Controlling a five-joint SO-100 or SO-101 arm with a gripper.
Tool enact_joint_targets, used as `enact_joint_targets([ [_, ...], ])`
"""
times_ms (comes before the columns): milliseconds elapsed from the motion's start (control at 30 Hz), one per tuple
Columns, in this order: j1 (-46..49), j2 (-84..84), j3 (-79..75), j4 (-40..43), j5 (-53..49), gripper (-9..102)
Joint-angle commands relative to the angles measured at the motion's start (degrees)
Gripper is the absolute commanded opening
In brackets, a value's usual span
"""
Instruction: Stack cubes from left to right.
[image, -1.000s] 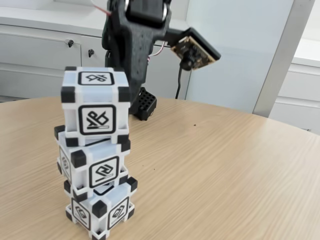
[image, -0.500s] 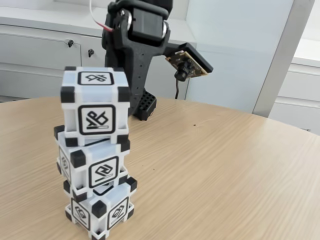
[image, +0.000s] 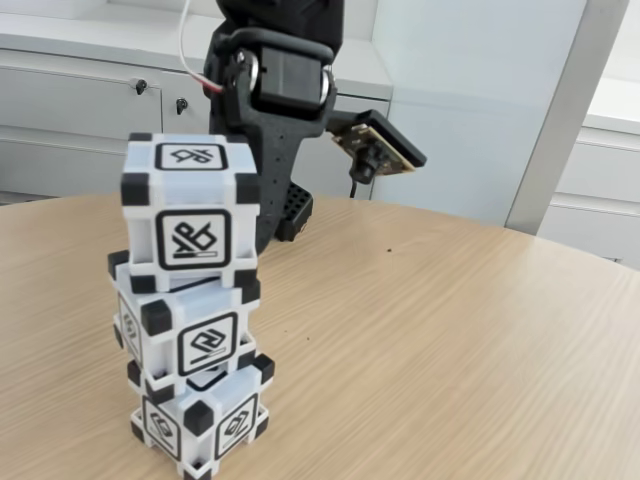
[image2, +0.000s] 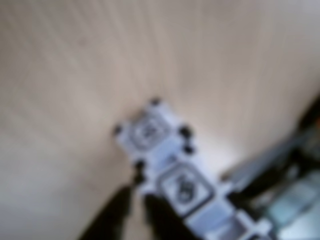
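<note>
Stack: in the fixed view, left of the claw and nearer the camera, three cubes stand one on another on the table (image: 450, 340); the tower reads as built, judging from how it stands.
Bottom cube (image: 200, 415): sits on the wood, turned corner-on to the camera.
Middle cube (image: 185, 325): rests on the bottom one, twisted a little against it.
Top cube (image: 190, 205): squarer to the camera than the two below, sitting slightly to the left of them, so the column is not plumb.
Claw (image: 290, 210): hangs behind the tower and to its right in the fixed view, apart from all three cubes; nothing is pinched.
Claw state: in the blurred wrist view the claw (image2: 137, 210) shows two dark fingers (image2: 112, 215) with only a thin gap between them, so nearly pressed together and empty.
Wrist view of the tower: the bottom cube (image2: 150, 131) lies just ahead of the fingertips, upper cubes trailing toward the lower right.
Step in hand: likely the retreat from the finished tower.
How to do it well: the arm should go straight away from the column, with no sideways sweep, since a brush against the offset top cube could topple everything.
Containers: none on the table.
Background: pale cabinets (image: 80, 110) stand beyond the table edge.
</note>
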Motion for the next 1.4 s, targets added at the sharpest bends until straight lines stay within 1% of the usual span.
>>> enact_joint_targets([
  [0,0.35,0.35,-0.18,-1.49,3.25,1],
  [200,0.35,0.35,-0.18,-1.58,7.56,1],
  [367,0.35,0.35,0.18,-3.96,11.07,1],
  [567,0.26,0.44,3.87,-4.57,10.28,1],
  [1367,0.26,0.44,3.87,-4.57,10.02,1],
])
